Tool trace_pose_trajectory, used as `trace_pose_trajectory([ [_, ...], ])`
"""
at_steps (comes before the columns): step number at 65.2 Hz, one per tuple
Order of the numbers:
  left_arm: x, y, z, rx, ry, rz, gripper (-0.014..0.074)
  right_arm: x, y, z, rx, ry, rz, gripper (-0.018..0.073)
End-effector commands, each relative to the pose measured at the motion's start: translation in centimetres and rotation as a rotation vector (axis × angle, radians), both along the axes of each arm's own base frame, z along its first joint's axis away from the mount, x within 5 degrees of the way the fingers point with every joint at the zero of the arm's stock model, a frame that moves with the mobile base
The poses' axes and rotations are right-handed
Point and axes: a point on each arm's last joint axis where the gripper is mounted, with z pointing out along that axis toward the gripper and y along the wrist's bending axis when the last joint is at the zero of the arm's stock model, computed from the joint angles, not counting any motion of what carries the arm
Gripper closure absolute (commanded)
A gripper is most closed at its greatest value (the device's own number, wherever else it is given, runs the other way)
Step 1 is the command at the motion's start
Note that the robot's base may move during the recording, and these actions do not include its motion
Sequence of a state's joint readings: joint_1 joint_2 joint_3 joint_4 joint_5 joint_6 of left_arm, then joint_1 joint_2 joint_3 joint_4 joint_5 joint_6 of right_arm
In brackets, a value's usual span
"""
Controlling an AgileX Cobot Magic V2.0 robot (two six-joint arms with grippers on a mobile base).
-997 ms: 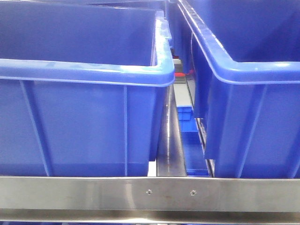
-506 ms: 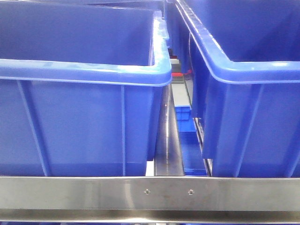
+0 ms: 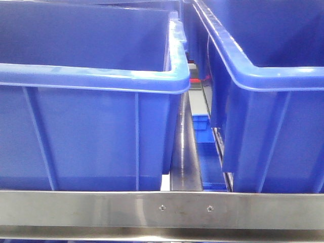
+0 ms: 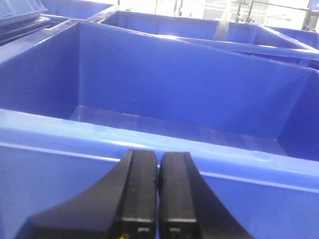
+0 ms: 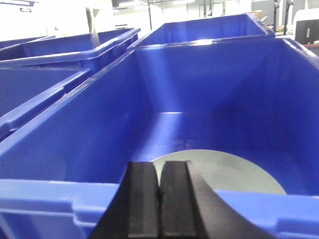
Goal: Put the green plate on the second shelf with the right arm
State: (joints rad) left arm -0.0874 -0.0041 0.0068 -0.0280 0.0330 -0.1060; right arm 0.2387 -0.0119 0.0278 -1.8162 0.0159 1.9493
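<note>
Plate point(image 5: 224, 172) lies flat on the floor of the right bin point(image 5: 209, 94), low behind its near rim, already placed on the shelf. Right pincer point(image 5: 159, 204) hovers outside that rim, fingers pressed together, holding nothing. Left pincer point(image 4: 158, 199), likewise pressed together and holding nothing, idles before the left bin point(image 4: 164, 89). Both bins sit behind a steel rail point(image 3: 162, 208).
</note>
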Motion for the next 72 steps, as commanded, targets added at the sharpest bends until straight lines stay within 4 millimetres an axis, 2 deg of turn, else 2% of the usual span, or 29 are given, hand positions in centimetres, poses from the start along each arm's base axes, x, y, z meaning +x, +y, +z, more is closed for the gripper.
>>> trace_pose_trajectory([
  [1,0.0,0.0,-0.5,-0.017,-0.063,-0.001,0.0466,-0.1,-0.6,0.8,-0.017,-0.055,-0.07,0.051],
  [14,0.0,0.0,-0.5,-0.017,-0.063,-0.001,0.0466,-0.1,-0.5,0.6,-0.02,-0.026,-0.056,0.051],
  [24,0.0,0.0,-0.5,-0.017,-0.063,-0.001,0.0466,-0.2,-0.3,0.5,-0.155,-0.042,-0.041,0.051],
  [39,0.0,0.0,-0.5,-0.017,-0.063,-0.001,0.0466,-0.1,-0.4,-0.9,-0.035,0.135,-0.038,0.051],
  [50,0.0,0.0,-0.5,-0.017,-0.063,-0.001,0.0466,-0.2,0.0,0.0,-0.084,0.025,-0.004,0.051],
  [58,0.0,0.0,-0.5,-0.017,-0.063,-0.001,0.0466,-0.2,-0.2,1.0,-0.067,-0.084,-0.053,0.051],
  [72,0.0,0.0,-0.5,-0.017,-0.063,-0.001,0.0466,-0.1,-1.0,0.5,-0.047,-0.018,-0.195,0.051],
])
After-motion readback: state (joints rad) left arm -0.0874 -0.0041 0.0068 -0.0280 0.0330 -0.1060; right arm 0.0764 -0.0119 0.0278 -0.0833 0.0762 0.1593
